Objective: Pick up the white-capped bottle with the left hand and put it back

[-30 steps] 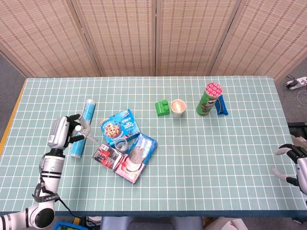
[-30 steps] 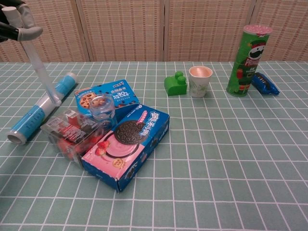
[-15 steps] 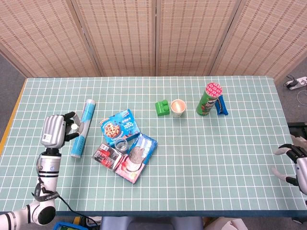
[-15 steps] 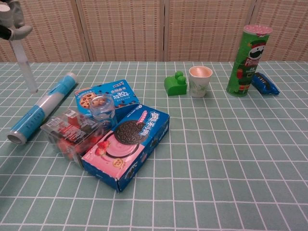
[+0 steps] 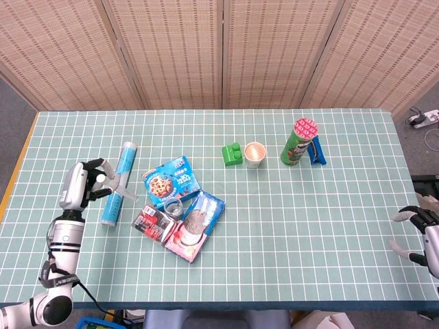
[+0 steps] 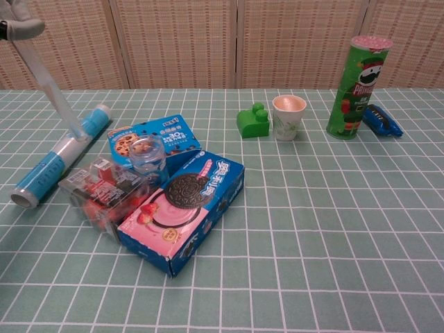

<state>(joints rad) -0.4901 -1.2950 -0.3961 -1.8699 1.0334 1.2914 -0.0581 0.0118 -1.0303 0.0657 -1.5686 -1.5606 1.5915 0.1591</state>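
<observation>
The white-capped bottle (image 5: 118, 179) is a long blue and white tube lying flat on the green checked table (image 5: 288, 233), cap end pointing away from me. The chest view shows the bottle (image 6: 66, 149) at the left. My left hand (image 5: 81, 186) hovers just left of it with fingers closed and holds nothing. In the chest view only a bit of the left hand (image 6: 17, 24) shows at the top left corner; a thin pale rod-like part reaches from it down to the bottle. My right hand (image 5: 420, 229) hangs off the table's right edge, fingers apart and empty.
Right of the bottle lie a blue cookie box (image 5: 171, 181), a clear jar (image 5: 173, 207), a red-filled clear pack (image 5: 154, 223) and a pink Oreo box (image 5: 195, 218). Further back stand a green block (image 5: 232, 155), a paper cup (image 5: 254, 153), a Pringles can (image 5: 298, 142) and a blue packet (image 5: 317, 152).
The left hand drew back to the left from the bottle, then came slightly right again; its thin pale part swung away and back. The bottle lies where it was. The right hand is still.
</observation>
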